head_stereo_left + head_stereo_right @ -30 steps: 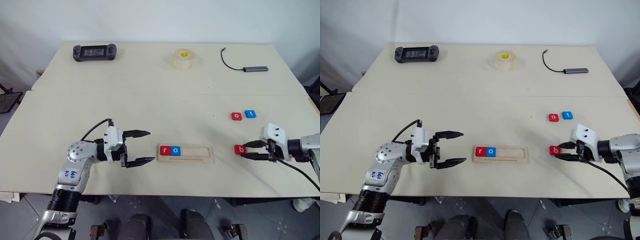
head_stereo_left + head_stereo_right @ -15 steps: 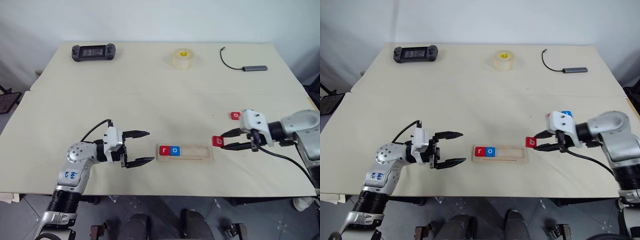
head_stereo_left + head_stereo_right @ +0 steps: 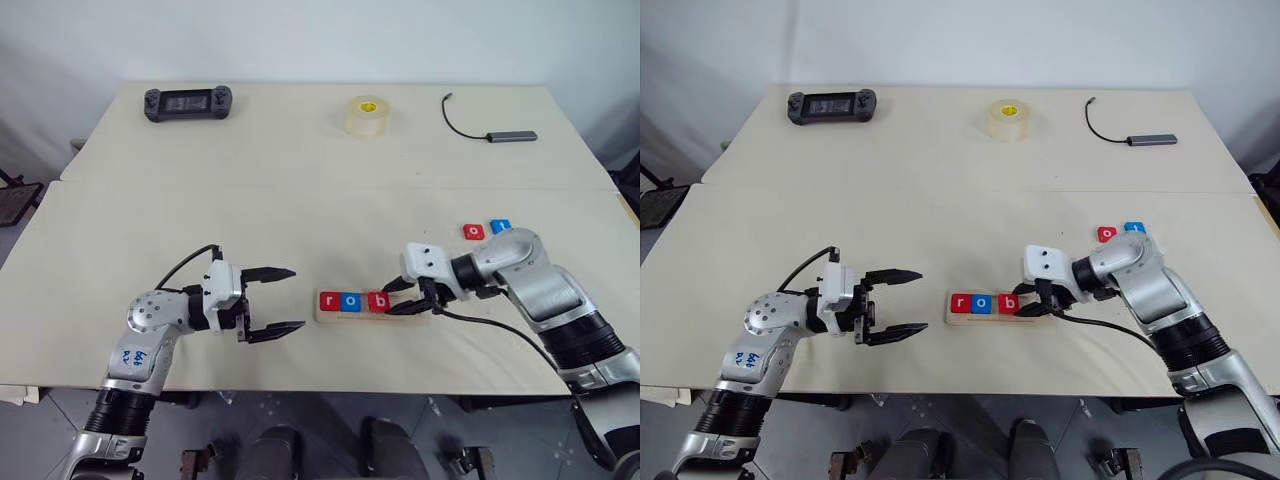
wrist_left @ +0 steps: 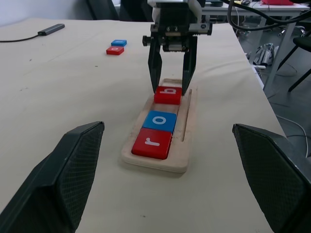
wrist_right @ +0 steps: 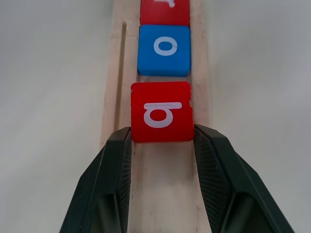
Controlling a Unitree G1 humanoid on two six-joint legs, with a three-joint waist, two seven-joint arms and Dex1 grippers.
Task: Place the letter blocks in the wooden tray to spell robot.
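Now the right gripper (image 3: 402, 298) holds the red b block (image 3: 378, 301) between closed jaws in the wooden tray (image 4: 186, 145), just beside the red r block (image 3: 328, 301) and blue o block (image 3: 350, 301), while the left gripper (image 3: 284, 300) hovers nearby over the desk (image 3: 300, 180), jaws open and empty.

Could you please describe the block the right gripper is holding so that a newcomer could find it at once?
Find the wooden tray near the table's front edge. Three blocks sit in a row inside; the held one is the red b block, third along, between the right gripper fingers. Its neighbours are a blue o block and a red r block.
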